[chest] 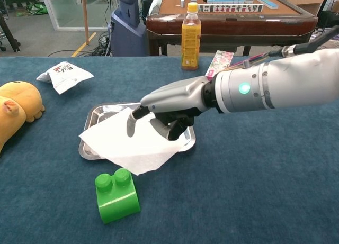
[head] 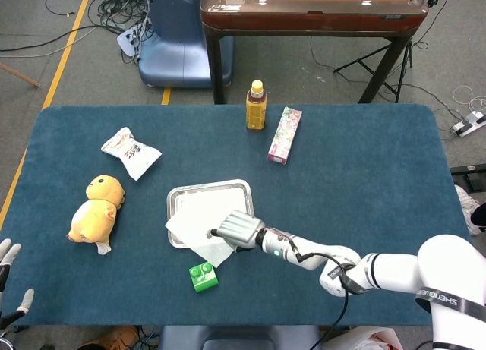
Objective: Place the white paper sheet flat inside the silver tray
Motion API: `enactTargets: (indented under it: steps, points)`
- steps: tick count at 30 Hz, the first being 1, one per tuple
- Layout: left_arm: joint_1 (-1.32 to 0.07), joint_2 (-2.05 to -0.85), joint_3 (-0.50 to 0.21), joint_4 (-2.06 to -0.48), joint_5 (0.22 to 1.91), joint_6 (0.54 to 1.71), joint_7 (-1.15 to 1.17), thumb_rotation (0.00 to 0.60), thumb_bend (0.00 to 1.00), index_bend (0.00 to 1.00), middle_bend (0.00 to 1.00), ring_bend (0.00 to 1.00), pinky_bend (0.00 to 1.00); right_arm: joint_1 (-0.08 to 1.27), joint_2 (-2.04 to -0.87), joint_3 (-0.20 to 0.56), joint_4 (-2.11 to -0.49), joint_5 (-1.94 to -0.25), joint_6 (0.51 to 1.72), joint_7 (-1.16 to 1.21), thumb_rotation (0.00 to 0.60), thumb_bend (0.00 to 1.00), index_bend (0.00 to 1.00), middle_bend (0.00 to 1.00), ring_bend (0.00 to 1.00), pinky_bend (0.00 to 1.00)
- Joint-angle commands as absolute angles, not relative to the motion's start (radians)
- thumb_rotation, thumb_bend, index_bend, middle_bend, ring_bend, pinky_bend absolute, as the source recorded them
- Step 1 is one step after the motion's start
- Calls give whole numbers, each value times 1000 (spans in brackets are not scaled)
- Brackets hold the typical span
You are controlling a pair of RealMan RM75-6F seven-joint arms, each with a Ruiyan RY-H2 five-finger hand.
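The white paper sheet (chest: 133,145) lies skewed across the silver tray (chest: 94,115), one corner overhanging its near rim, thin and limp (likely to slide or crease), so the right hand (chest: 168,107), fingers spread and empty above it, should pinch that corner.

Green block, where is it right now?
In both views the green block sits on the blue table near the front edge, just in front of the paper's overhanging corner and the silver tray, apart from both.
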State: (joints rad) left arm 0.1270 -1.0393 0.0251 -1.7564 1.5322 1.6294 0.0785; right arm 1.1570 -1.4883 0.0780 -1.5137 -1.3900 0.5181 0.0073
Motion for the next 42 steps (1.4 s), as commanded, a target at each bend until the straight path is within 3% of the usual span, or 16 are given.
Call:
enactTargets:
  steps: [1, 18, 42]
  points:
    - [131, -1038, 26, -1755, 1531, 1635, 76, 600, 335, 66, 22, 38, 9, 1168, -1505, 80, -1520, -1417, 507, 34, 600, 1000, 242, 1000, 1000, 1000]
    - [143, -1041, 28, -1739, 1520, 1641, 58, 600, 335, 67, 22, 37, 9, 1215, -1579, 68, -1469, -1454, 449, 83, 600, 1000, 242, 1000, 1000, 1000]
    - [142, -1047, 26, -1734, 1522, 1638, 58, 600, 335, 66, 22, 37, 9, 1191, -1523, 18, -1458, -1402, 423, 26, 600, 1000, 242, 1000, 1000, 1000]
